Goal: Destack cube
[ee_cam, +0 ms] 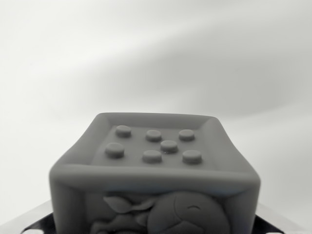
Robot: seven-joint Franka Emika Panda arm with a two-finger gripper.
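Note:
A grey cube (155,170) fills the lower middle of the wrist view, very close to the camera. Its upward face is recessed and carries several round studs (152,156). The near face shows a raised relief figure (170,214), cut off by the bottom edge. Two dark shiny pieces, one at the bottom left (31,222) and one at the bottom right (280,219), flank the cube and look like parts of my gripper (155,229). The fingertips are hidden, so I cannot tell whether they hold the cube. Whatever lies beneath the cube is out of frame.
Behind the cube is a blurred white surface (156,44) with a soft grey shadow band (204,83) across the right half. No other object shows.

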